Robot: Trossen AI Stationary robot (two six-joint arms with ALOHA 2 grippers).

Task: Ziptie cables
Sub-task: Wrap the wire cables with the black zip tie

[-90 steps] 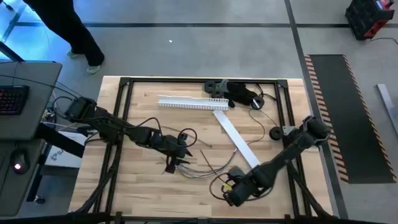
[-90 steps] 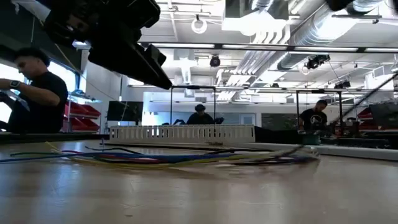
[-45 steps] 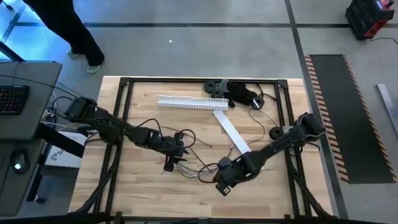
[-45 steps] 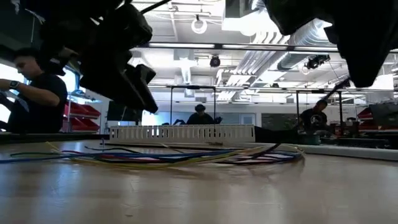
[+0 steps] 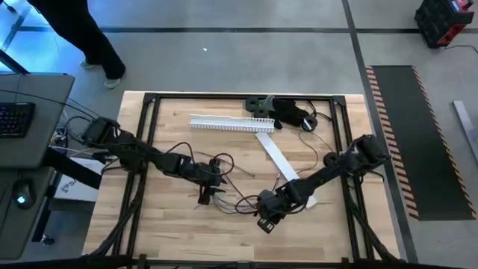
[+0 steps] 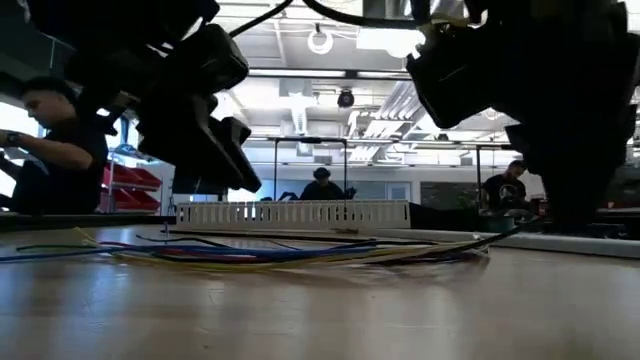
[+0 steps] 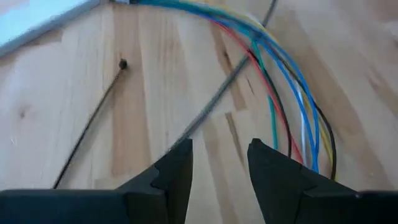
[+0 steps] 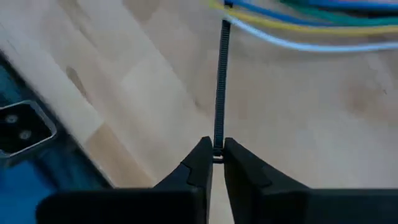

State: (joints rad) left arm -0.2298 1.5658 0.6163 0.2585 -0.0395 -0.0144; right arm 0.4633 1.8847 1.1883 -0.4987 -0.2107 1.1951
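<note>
The cables (image 5: 240, 199) are a loose bunch of thin coloured wires lying on the wooden table, and they also show in the low view (image 6: 260, 254). My left gripper (image 5: 209, 191) hangs open just above the table beside the cables (image 7: 292, 106), with bare wood between its fingers (image 7: 219, 165). A loose black ziptie (image 7: 87, 124) lies on the wood nearby. My right gripper (image 5: 264, 218) is at the bunch's right end, shut on another black ziptie (image 8: 220, 81). My right gripper pinches one end of the black ziptie (image 8: 217, 147) between its two fingertips. The strip runs straight out ahead of the fingers, in line with them. Its other end reaches the cables (image 8: 298, 25). It is clear of the wood at the fingers.
A white slotted duct (image 5: 230, 125) and a flat white strip (image 5: 284, 166) lie toward the far side. A black gadget with a cord (image 5: 287, 112) sits at the far edge. A small black round piece (image 5: 331, 158) lies at the right. A person (image 5: 78, 30) stands beyond the table's far left corner.
My right gripper has moved toward the table's left edge and slightly toward its far edge, shut on a black ziptie by the cables' right end. The wire loops near it have shifted left with it.
</note>
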